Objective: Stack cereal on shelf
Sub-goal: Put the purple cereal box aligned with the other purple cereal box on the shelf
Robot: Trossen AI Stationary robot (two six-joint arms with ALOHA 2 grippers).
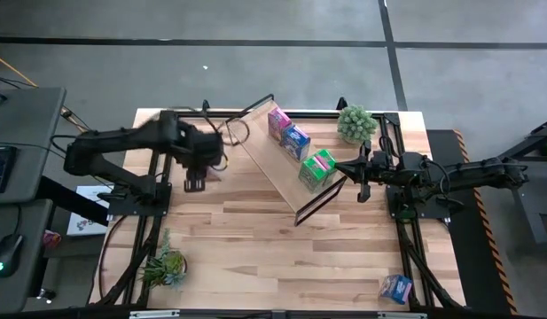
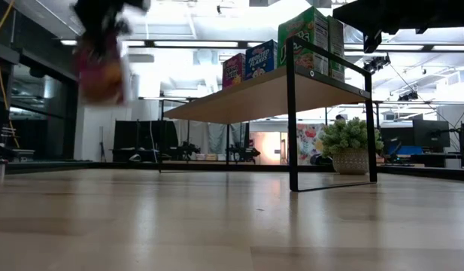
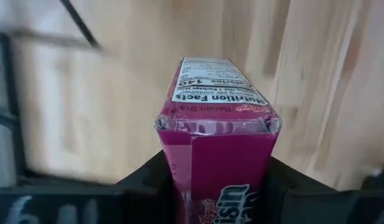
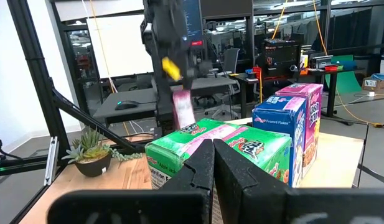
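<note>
A pink cereal carton (image 3: 216, 137) sits between the fingers of my left gripper (image 1: 197, 180), above the table's left half and left of the shelf (image 1: 291, 164). The shelf is a light-wood board on thin black frame ends, lying diagonally across the table. A pink carton (image 1: 278, 120), a blue carton (image 1: 295, 140) and green cartons (image 1: 317, 168) stand on the board. My right gripper (image 4: 213, 171) is shut and touches the green cartons; it is level with them, at the shelf's right end. Another blue carton (image 1: 397, 288) lies at the table's near right corner. My left gripper pinches the pink carton (image 2: 100, 68) between its two fingers, one on each opposite side (image 3: 179, 180). The fingers come from above, pointing down. The carton hangs below them, clear of the table, and its end with the nutrition panel (image 3: 220, 93) points away from the gripper.
A potted plant (image 1: 355, 122) stands beyond the shelf's right end, and another plant (image 1: 164, 266) at the table's near left corner. The black arm frames (image 1: 153, 190) run along both table sides. Bare planks (image 1: 255, 248) lie between the shelf and the near edge.
</note>
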